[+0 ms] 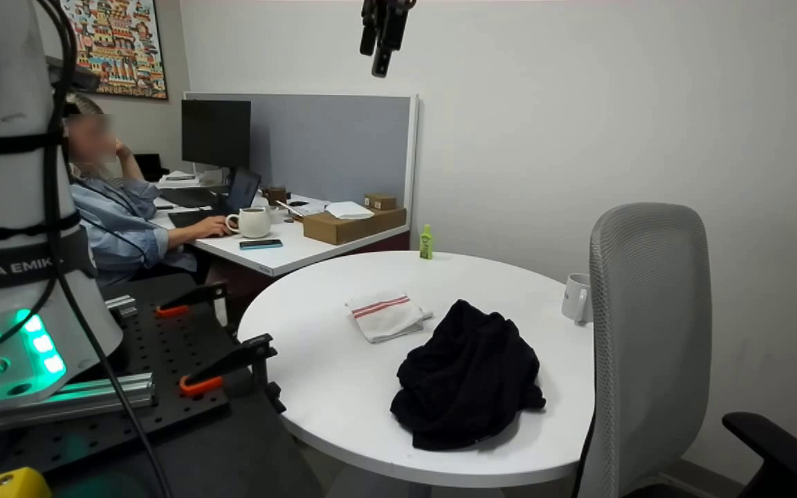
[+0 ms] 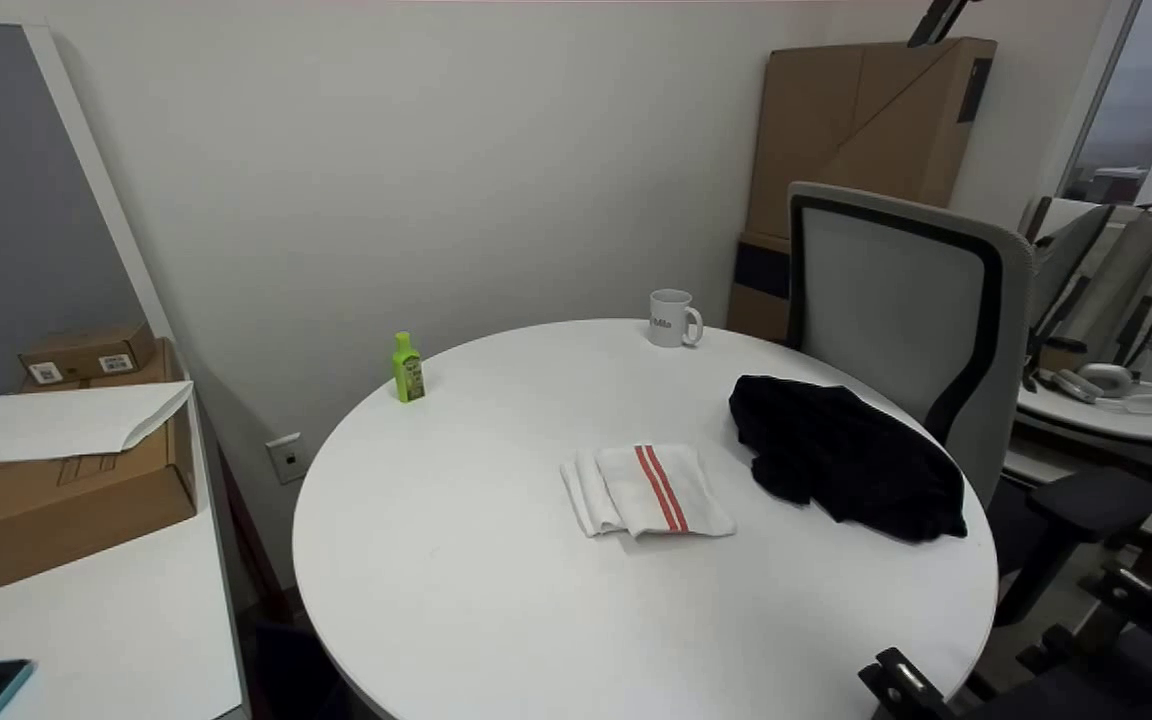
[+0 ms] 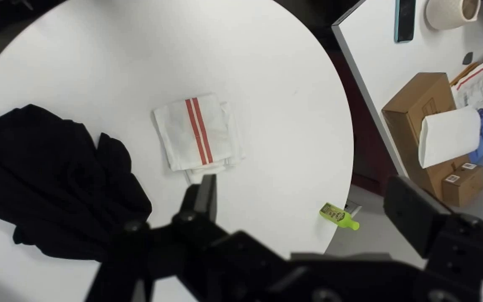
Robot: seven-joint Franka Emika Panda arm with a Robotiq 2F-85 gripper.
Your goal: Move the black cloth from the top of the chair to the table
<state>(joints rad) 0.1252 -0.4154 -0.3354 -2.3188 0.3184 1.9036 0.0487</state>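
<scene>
The black cloth [image 1: 468,380] lies in a crumpled heap on the round white table [image 1: 315,373], on the side near the chair [image 1: 654,332]. The cloth also shows in an exterior view [image 2: 846,455] and at the left of the wrist view [image 3: 48,176]. The grey chair backrest [image 2: 886,280] stands beside the table with nothing on its top. My gripper [image 3: 304,201] is open and empty, its fingers wide apart. It hangs high above the table, apart from the cloth; its fingers show at the top edge of an exterior view [image 1: 379,55].
A folded white towel with red stripes [image 1: 388,318] lies mid-table. A green bottle [image 2: 408,368] and a white mug [image 2: 671,318] stand near the table's edge. A desk with a cardboard box [image 1: 353,225] adjoins; a person [image 1: 118,207] sits there.
</scene>
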